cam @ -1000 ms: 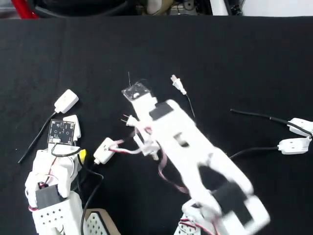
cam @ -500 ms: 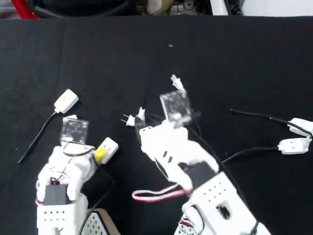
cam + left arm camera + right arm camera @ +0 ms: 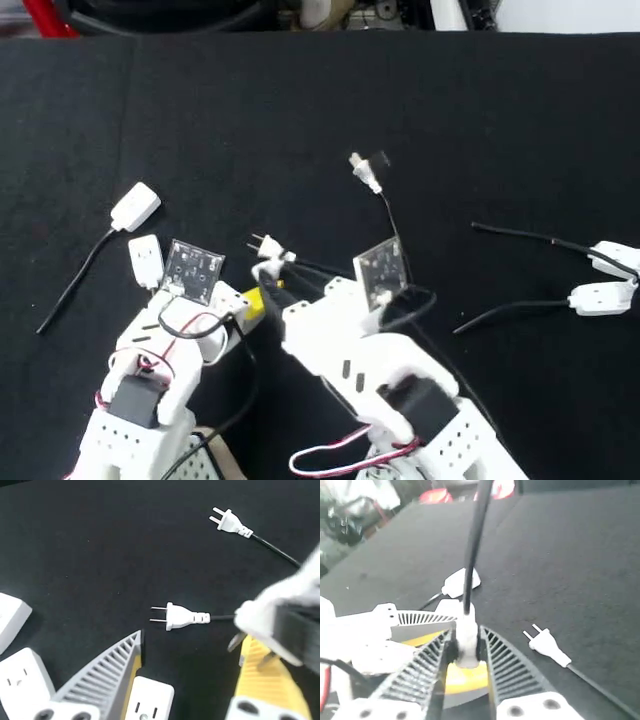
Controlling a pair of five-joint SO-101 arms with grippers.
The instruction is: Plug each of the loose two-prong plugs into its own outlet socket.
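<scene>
Beside the spread-open left end effector (image 3: 191,645), the right end effector (image 3: 466,642) clamps a plug (image 3: 467,629) (insertion step, I'd say). Next: align it with the socket (image 3: 148,702).

I work over a table (image 3: 480,100) covered in matte black cloth, under even light. Beyond its far edge I can make out something red (image 3: 45,18), a thick black cable (image 3: 170,22), a pale white surface (image 3: 570,15) and blurred clutter.

A robotics lab bench, by the look: a table (image 3: 520,100) draped in black cloth, a white printed left arm (image 3: 150,370) and right arm (image 3: 390,380) trailing bare wires (image 3: 330,462), with cables (image 3: 170,25) and gear (image 3: 380,12) crowded past the edge at 12 o'clock.
</scene>
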